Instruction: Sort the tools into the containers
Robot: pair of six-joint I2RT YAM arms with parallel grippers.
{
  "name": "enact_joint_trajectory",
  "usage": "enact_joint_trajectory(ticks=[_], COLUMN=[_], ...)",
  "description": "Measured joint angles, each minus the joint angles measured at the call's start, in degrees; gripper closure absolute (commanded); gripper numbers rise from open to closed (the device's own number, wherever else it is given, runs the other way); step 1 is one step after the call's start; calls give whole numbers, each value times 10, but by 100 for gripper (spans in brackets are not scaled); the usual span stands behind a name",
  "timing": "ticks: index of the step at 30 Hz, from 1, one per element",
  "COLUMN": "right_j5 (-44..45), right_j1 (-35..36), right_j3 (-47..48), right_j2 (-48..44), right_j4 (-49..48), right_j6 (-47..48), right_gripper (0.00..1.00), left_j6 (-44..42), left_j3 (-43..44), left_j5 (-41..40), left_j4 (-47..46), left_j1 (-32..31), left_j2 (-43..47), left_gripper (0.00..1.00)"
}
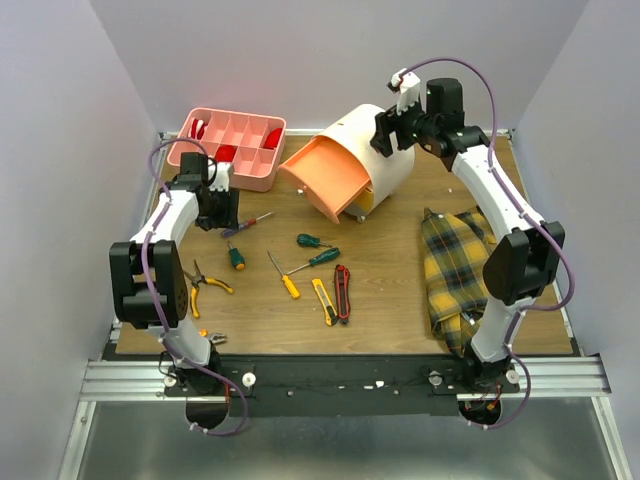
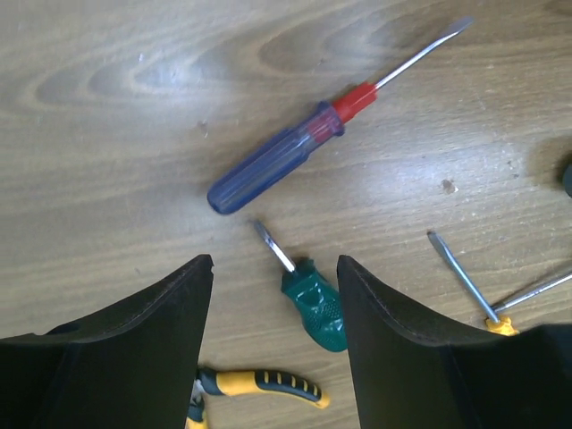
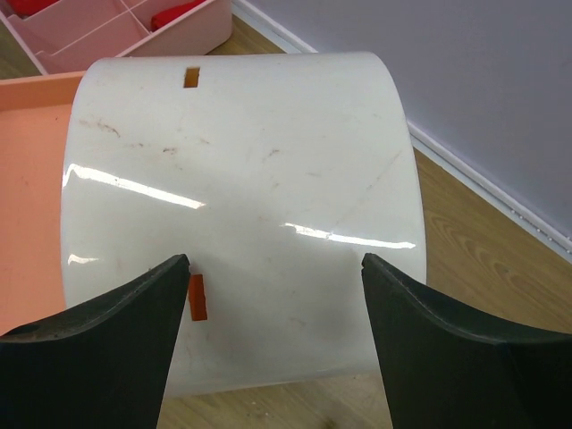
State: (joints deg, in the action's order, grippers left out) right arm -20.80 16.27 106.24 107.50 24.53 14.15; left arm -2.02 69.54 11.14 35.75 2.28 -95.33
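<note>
Blue-handled screwdriver with red collar (image 2: 268, 165) lies on the wooden bench (image 1: 390, 300) at 12 o'clock of the spread left pincer (image 2: 274, 268), bare wood beyond it. Shallow pink plastic tray (image 1: 262, 182) sits at the bench's 11 o'clock edge; right pincer (image 3: 275, 264), spread, hangs over the cream rounded drawer unit (image 3: 241, 179) at 12 o'clock

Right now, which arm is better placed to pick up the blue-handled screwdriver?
Left. The left arm has its open jaws close to the blue-handled screwdriver; the right arm is away at the cream drawer unit.
</note>
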Motion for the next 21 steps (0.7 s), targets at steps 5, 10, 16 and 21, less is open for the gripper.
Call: enact_joint_trajectory(ticks=[5,10,16,21], right_j5=[0,0,0,0], right_j1=[0,0,0,0], right_j3=[-8,-8,-8,-9], right_j2=[-4,-4,-4,-4], right_j4=[-5,-6,-7,-8], right_j6=[4,5,9,13], right_gripper=[14,14,14,14], left_j6=[-68,-130,-226,-282], left_j3=[35,70,70,76], left_j5=[46,72,92,110], left_j4=[8,17,21,36], left_j1=[0,0,0,0], left_j2=[-16,-37,-46,-54], left_gripper=[36,37,37,39])
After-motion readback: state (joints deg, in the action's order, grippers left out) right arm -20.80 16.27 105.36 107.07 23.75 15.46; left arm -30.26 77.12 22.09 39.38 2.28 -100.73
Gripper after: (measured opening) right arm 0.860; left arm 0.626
